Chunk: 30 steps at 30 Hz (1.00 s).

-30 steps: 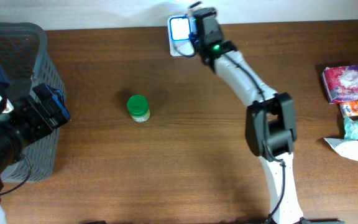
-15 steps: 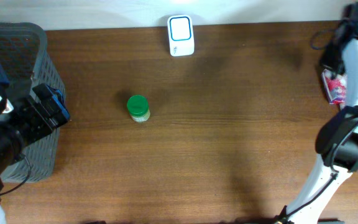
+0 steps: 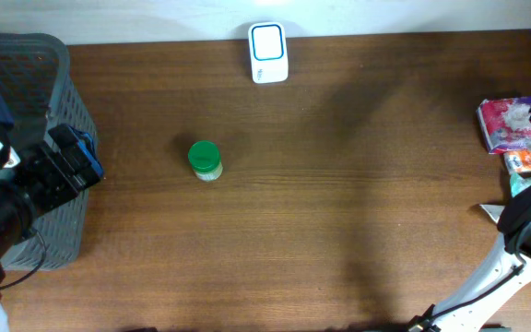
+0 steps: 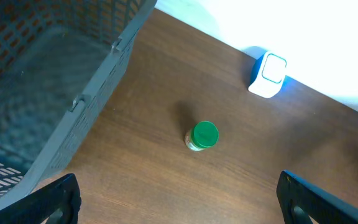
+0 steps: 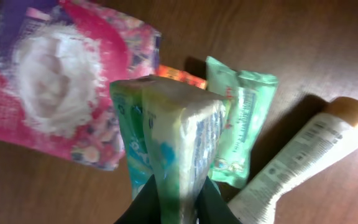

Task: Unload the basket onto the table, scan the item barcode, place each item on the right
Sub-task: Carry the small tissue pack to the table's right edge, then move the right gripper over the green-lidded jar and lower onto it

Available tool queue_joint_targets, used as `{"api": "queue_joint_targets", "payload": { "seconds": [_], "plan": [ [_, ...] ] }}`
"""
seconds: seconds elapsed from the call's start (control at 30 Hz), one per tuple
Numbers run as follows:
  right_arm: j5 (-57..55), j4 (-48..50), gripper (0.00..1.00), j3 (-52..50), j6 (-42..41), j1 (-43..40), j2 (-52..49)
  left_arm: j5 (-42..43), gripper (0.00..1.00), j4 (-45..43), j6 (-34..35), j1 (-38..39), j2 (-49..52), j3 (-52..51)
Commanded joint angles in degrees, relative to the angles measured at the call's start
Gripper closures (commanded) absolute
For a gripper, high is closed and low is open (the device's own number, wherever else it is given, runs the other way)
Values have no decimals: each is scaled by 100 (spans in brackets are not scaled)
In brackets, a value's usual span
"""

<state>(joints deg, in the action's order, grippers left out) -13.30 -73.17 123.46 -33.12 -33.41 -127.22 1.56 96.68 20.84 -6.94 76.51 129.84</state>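
Brown table [image 3: 339,231]; grey basket [image 3: 26,55] at its left end, your left gripper [image 4: 179,196] beside it, fingers spread wide, holding nothing. Far right, above a pink bag [image 5: 48,81], your right gripper [image 5: 178,208] pinches a yellow-green packet [image 5: 173,124]. White scanner [image 3: 268,53] at the far edge, middle, well apart from the packet. Green-lidded jar [image 3: 204,159] left of centre.

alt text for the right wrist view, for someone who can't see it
The right gripper pinches a green-and-yellow plastic packet, held end-on at centre. Behind it on the brown wooden table lie a pink-and-purple bag at left, a mint-green pouch and a white tube with an orange cap at right.
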Motion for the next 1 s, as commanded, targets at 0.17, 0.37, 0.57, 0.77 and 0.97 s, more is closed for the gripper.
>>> {"api": "queue_joint_targets", "payload": {
  "seconds": [0.17, 0.37, 0.57, 0.77, 0.97],
  "plan": [
    [131, 50, 14, -127, -103, 90, -90, 42, 1, 2, 57, -37, -2, -7],
    [1434, 116, 4, -127, 1692, 238, -87, 42, 1, 2, 57, -37, -2, -7],
    [3976, 61, 1, -127, 3032, 861, -85, 42, 1, 2, 57, -37, -2, -7],
    [4308, 170, 1, -127, 3720, 2406, -87, 42, 1, 2, 57, -37, -2, -7],
    [4308, 728, 1, -127, 3368, 4022, -87, 42, 1, 2, 57, -37, -4, -7]
  ]
}}
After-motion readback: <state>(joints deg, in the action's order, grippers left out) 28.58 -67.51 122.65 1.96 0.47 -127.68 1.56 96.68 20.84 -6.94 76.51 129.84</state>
